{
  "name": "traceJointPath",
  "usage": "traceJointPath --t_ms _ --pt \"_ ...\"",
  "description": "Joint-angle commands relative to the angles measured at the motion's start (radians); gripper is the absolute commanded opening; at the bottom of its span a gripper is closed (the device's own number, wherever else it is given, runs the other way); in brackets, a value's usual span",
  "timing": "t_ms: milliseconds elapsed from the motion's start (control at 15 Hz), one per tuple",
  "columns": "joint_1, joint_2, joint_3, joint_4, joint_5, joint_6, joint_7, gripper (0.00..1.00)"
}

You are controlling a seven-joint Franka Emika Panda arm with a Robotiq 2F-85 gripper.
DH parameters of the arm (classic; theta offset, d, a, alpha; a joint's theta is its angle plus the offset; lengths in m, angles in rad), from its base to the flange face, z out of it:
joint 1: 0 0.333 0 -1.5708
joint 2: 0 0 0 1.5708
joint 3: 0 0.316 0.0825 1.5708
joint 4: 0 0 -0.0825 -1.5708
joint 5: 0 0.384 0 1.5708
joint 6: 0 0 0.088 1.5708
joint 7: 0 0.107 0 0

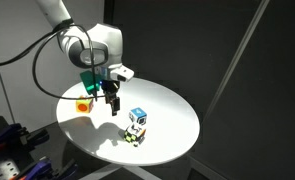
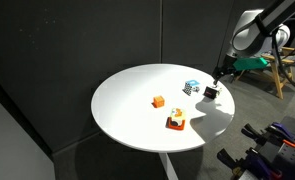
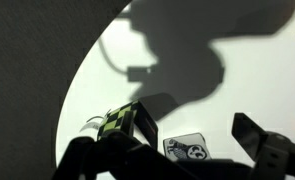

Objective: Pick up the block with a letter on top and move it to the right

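The letter block (image 1: 136, 133), a small cube with white faces, bold black markings and yellow-green touches, sits on a round white table (image 1: 177, 105) lit against a dark backdrop. In an exterior view the letter block (image 2: 211, 93) lies near the table's edge on the side where the arm stands.

The black two-fingered gripper (image 1: 112, 106) hangs above the tabletop, close to the block and not touching it. In an exterior view the gripper (image 2: 214, 83) shows just over the cube. In the wrist view the block lies low in the picture, partly hidden by the left of the two dark fingers, with a yellow-green and black checked side showing. There the gripper (image 3: 177, 140) has its fingers spread wide apart and holds nothing.

A blue-and-white cube (image 2: 191, 87) stands just beside the letter block, on the side away from the arm. In an exterior view the blue-and-white cube (image 1: 138, 116) appears directly above the block, and it cannot be told there whether it rests on it or stands behind it.

Nearer the middle of the table are a small orange cube (image 2: 158, 101) and a yellow-and-red cube (image 2: 175, 122), both well apart from the gripper.

The white robot arm (image 1: 87, 45) reaches over the table edge, and its dark shadow falls across the white surface in the wrist view
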Motion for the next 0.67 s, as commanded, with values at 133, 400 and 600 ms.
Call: traceJointPath --t_ms 133,400,600 --pt "-0.031 -0.267 0.03 -0.174 -0.128 -0.144 -0.117 1.0" --pt "-0.058 -0.451 0.051 -0.278 -0.184 -0.22 -0.121 1.0" --pt "-0.062 -0.532 0.057 -0.251 -0.165 -0.344 -0.157 1.0"
